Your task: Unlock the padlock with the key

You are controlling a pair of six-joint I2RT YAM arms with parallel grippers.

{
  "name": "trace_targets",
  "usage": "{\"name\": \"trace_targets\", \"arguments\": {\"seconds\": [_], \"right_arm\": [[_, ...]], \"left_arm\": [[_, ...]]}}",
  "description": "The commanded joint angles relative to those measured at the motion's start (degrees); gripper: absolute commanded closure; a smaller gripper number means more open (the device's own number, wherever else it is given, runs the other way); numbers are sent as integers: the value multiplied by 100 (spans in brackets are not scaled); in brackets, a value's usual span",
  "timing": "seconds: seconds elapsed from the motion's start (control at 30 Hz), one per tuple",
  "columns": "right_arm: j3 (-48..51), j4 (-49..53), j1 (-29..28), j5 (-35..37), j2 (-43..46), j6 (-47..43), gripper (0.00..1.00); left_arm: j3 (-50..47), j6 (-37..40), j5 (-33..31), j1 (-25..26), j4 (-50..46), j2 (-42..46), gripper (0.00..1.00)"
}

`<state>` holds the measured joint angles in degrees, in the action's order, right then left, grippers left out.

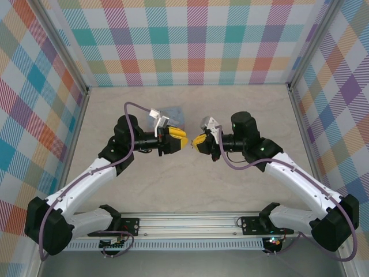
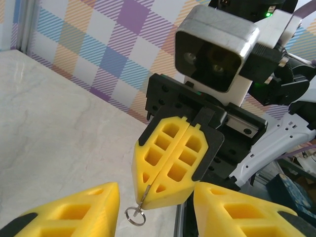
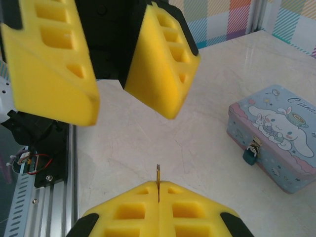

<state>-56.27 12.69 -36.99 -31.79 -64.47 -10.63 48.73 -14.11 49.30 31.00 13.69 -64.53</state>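
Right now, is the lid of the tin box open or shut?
Shut. In the right wrist view the lid sits flat on the tin box, and the padlock hangs at its front latch.

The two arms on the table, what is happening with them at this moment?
The right pincer is shut on the small key, whose ring hangs past the fingertips in the left wrist view. The left pincer faces it, open and holding nothing. The blue padlock hangs on the front of the cartoon tin, off to the side, and neither pincer touches it. The key is not yet at the lock.
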Motion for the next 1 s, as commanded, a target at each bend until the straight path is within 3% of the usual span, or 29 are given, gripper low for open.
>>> {"name": "trace_targets", "arguments": {"seconds": [0.0, 0.97], "right_arm": [[-156, -113, -28, -293, -39, 60, 100], [-226, -202, -36, -589, -109, 245, 100]], "left_arm": [[250, -17, 284, 59, 290, -80, 57], [291, 86, 157, 275, 160, -338, 62]]}}
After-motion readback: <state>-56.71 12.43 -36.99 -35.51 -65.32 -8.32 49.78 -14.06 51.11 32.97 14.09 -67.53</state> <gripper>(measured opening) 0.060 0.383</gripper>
